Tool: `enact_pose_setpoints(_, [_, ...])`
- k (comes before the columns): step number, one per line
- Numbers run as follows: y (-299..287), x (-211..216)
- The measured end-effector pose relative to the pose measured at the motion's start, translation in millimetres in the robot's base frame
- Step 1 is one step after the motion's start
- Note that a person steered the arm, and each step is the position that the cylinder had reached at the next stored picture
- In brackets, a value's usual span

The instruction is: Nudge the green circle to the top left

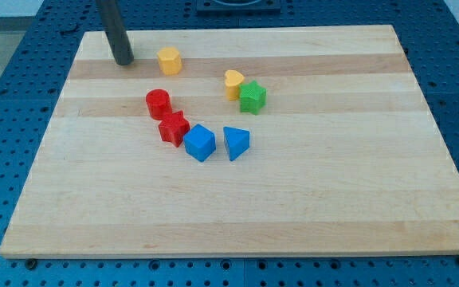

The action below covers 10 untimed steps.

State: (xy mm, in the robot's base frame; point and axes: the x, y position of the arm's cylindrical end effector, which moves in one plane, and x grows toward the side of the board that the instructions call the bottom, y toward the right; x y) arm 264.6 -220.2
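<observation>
Seven small plastic blocks sit on a pale wooden table (309, 207). My tip (123, 61), a dark rod with no claw to open or close, touches nothing at the view's top left. Rightward: red cylinder, yellow hexagon block (169, 60), red star (173, 127), blue cube (200, 143), blue triangle (236, 143), yellow heart (233, 84) touching the green star-like block (253, 96), near centre.

Seven blocks on the bench (309, 199): two yellow (169, 60) (233, 83), two red (158, 104) (173, 127), two blue (200, 143) (236, 143), one green (253, 96).
</observation>
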Motion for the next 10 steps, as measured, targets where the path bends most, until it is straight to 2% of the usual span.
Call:
enact_pose_setpoints(1, [-9,-7])
enact_pose_setpoints(2, [22,-6])
enact_pose_setpoints(3, [46,-27])
enact_pose_setpoints(5, [48,-35])
enact_pose_setpoints(10, [2,-46])
